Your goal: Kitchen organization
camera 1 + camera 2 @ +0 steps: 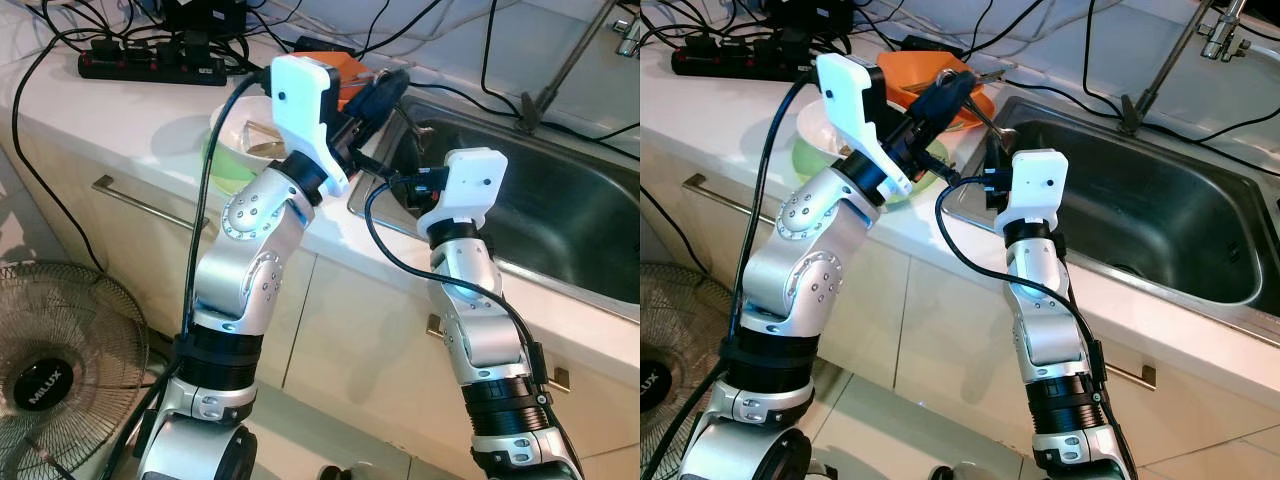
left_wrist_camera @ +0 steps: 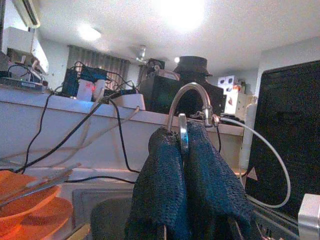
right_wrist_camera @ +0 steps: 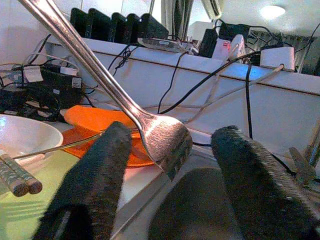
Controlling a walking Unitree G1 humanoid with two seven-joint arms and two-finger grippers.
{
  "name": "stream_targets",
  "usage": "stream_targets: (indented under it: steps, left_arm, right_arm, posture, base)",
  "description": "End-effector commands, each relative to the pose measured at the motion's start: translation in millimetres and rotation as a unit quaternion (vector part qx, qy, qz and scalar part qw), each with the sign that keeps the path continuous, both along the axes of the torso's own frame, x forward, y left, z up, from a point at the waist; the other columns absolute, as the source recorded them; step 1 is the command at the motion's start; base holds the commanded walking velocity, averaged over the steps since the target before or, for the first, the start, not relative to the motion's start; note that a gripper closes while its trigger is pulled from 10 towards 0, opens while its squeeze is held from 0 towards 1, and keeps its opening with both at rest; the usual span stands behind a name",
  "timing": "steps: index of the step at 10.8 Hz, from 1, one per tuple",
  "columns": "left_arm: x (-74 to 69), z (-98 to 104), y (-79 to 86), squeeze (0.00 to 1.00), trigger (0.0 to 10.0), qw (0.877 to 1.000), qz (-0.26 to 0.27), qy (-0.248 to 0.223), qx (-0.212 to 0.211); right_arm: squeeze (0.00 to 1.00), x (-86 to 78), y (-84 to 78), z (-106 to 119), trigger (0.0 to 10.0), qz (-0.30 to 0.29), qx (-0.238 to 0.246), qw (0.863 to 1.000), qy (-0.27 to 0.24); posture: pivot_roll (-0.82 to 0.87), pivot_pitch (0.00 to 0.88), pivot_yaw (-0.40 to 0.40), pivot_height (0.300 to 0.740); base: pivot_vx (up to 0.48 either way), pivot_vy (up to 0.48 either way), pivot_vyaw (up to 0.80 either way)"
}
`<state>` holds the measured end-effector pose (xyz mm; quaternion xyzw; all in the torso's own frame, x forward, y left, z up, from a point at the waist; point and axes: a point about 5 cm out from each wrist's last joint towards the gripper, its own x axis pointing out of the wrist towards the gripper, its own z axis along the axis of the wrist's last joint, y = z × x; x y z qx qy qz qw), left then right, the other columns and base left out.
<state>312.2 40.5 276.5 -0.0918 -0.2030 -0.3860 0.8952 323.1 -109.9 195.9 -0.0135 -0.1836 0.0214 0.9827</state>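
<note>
My left gripper is raised over the counter edge beside the sink and is shut on the handle of a metal fork. The left wrist view shows the thin handle pinched between the two fingers. The fork slants down toward my right gripper, which is open just below it at the sink's left rim. Its tined head hangs between the right fingers and touches neither. An orange bowl sits behind it.
A white bowl holding chopsticks rests on a green plate on the counter. The steel sink lies to the right, its faucet at the back. A power strip and cables cross the counter. A floor fan stands lower left.
</note>
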Motion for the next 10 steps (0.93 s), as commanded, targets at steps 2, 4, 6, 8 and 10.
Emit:
stream_targets:
  steps: [2,4,6,8,10]
  left_arm:
    - [-4.5,-3,-8.8,0.0,10.0,1.0,-0.027,0.006,0.009]
    - [-5.1,-6,-12.1,0.0,10.0,0.999,-0.039,0.013,0.025]
    - [-5.5,-10,-15.3,0.0,10.0,0.998,-0.049,0.019,0.042]
    - [-6.2,-13,-17.4,0.0,10.0,0.996,-0.055,0.021,0.061]
    - [-6.2,-15,-14.1,0.0,10.0,0.995,-0.058,0.022,0.083]
  right_arm:
    - [0.47,-3.2,-0.9,5,10.0,0.001,-0.016,1.0,-0.014]
    - [0.0,-3.2,1.9,5,10.0,0.009,-0.02,1.0,-0.015]
    - [0.0,-2.9,3.4,6,10.0,0.014,-0.02,1.0,-0.016]
    - [0.0,-2.1,1.5,3,10.0,0.013,-0.021,1.0,-0.009]
    - [0.0,1.9,3.1,-2,10.0,0.006,-0.009,1.0,0.001]
  posture:
    - [-0.01,0.028,-0.113,0.74]
    - [-0.01,0.032,-0.11,0.74]
    - [-0.01,0.036,-0.107,0.74]
    - [0.0,0.032,-0.107,0.74]
    - [0.04,0.029,-0.077,0.74]
  base:
    - [0.0,0.0,0.0]
    - [0.0,0.0,0.0]
    - [0.0,0.0,0.0]
    - [0.0,0.0,0.0]
    - [0.0,0.0,0.0]
